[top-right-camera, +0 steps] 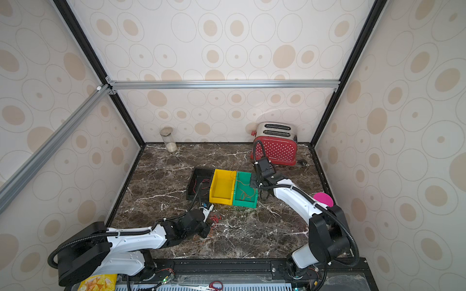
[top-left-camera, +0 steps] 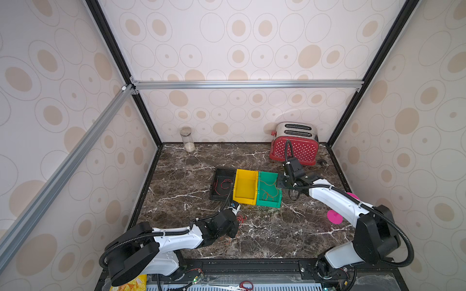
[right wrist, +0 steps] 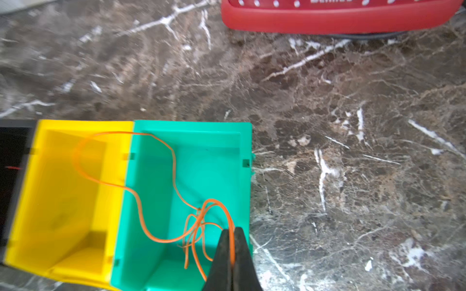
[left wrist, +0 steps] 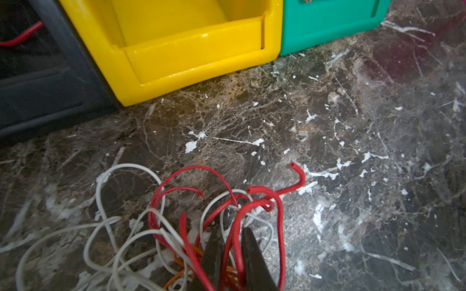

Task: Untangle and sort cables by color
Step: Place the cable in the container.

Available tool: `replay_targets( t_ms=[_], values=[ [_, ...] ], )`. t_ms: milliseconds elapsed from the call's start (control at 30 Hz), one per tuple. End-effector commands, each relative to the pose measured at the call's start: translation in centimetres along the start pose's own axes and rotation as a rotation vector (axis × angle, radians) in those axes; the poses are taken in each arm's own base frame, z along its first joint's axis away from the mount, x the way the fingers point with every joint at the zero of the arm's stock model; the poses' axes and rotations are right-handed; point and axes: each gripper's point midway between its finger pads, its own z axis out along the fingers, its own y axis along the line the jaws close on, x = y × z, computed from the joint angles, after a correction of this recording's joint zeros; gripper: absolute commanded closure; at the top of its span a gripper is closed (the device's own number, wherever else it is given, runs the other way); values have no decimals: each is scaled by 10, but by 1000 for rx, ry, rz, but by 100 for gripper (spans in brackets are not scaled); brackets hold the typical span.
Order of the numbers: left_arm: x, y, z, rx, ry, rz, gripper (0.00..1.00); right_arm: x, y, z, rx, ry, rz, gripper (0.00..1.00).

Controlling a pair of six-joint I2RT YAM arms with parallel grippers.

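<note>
A tangle of red, white and orange cables (left wrist: 176,226) lies on the marble in front of the bins, seen as a small red knot (top-left-camera: 242,218) in a top view. My left gripper (left wrist: 233,240) is down in it, part open, with red cable (left wrist: 237,221) between its fingers. My right gripper (right wrist: 233,233) hangs over the green bin (right wrist: 201,133), shut on an orange cable (right wrist: 227,214) whose loop reaches over the yellow bin (right wrist: 50,126). More orange cable (top-left-camera: 271,192) lies in the green bin (top-left-camera: 268,203). Red cables (top-left-camera: 225,184) lie in the black bin (top-left-camera: 225,170).
The black, yellow (top-left-camera: 244,200) and green bins stand side by side at mid-table. A red toaster (top-left-camera: 293,150) is at the back right and a glass jar (top-left-camera: 187,139) at the back left. Pink discs (top-left-camera: 335,217) lie under the right arm. Scissors (top-left-camera: 245,286) rest beyond the front edge.
</note>
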Motion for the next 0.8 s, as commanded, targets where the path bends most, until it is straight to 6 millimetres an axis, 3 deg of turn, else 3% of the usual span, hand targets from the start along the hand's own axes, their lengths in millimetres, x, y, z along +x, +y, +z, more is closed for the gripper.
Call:
replay_targets(
  t_ms=[0,167,367,500,767],
  values=[
    [0,3,1,-11,1,-24,84,-11,14,-16,-88,-39,16,100],
    [1,4,0,-12,-1,-27,84,-40,21,-54,-129,-132,20,100],
    [1,4,1,-10,-1,-23,84,-57,5,-85,-57,-215,26,100],
    [1,4,2,-10,0,-21,84,-49,2,-80,-57,-196,31,100],
    [1,3,2,-6,-2,-22,84,-28,17,-47,-121,-97,42,100]
  ],
)
